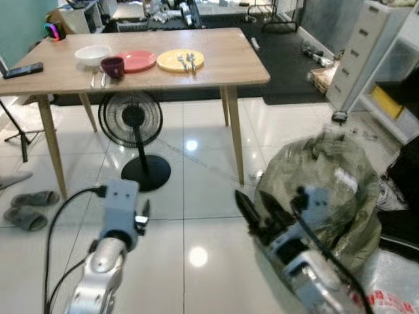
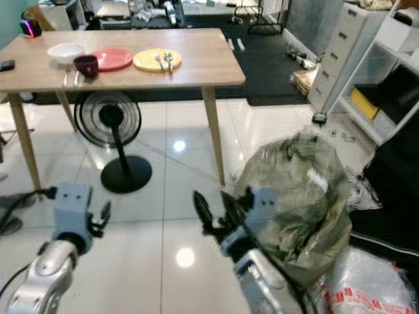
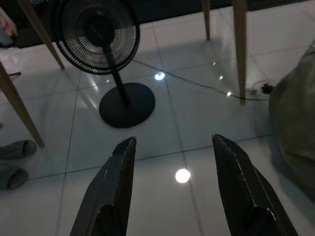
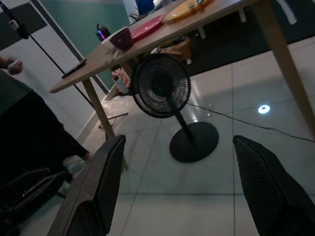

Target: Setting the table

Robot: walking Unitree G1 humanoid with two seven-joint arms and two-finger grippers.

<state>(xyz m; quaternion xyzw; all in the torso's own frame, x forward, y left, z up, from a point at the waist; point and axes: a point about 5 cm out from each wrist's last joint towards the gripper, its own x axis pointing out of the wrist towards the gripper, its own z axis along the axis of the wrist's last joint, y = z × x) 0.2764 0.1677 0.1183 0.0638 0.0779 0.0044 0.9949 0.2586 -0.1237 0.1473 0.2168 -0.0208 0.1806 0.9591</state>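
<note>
A wooden table [image 1: 222, 65] stands a few steps ahead. On it sit a white bowl [image 1: 92, 54], a dark maroon cup [image 1: 112, 67], a pink plate [image 1: 136, 61] and a yellow plate [image 1: 180, 60] with a fork and spoon [image 1: 187, 61] lying on it. More cutlery [image 1: 97, 79] lies in front of the bowl. My left gripper [image 3: 173, 140] is open and holds nothing, high over the floor tiles. My right gripper [image 4: 179, 139] is open too and holds nothing, at about the same height, well short of the table.
A black pedestal fan [image 1: 133, 121] stands under the table, its cable running across the tiles. A bulky grey-green bag [image 1: 327, 183] sits on the floor at right. Slippers [image 1: 29, 206] lie at left. A drawer cabinet [image 1: 360, 52] stands far right. A person [image 4: 19, 123] stands beside the table.
</note>
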